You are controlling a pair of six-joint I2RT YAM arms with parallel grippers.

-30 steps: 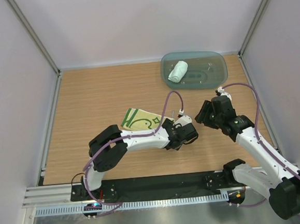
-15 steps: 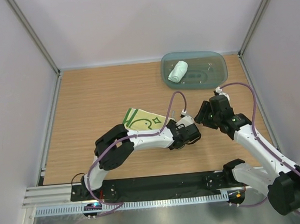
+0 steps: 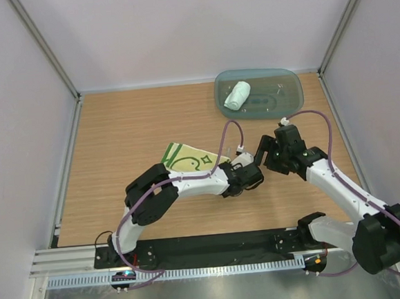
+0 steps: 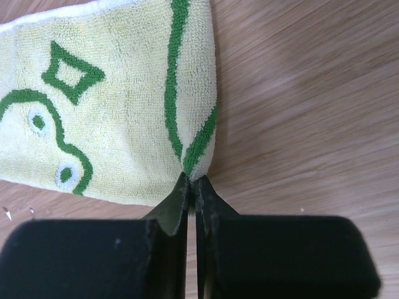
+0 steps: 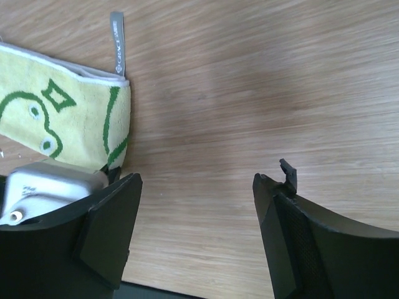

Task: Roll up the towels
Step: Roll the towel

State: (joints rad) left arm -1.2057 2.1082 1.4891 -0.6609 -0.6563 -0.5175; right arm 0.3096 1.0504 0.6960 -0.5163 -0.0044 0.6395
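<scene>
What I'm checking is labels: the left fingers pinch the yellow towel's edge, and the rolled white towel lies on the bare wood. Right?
No: the rolled white towel lies in the teal tray, as the top view shows. The rest holds.

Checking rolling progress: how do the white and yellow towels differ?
The white towel is rolled up; the yellow towel lies flat. The white towel sits in the teal tray; the yellow towel is on the table. The white towel is plain; the yellow towel has green drawings, its corner pinched by the left gripper. Both are small cloths.
</scene>
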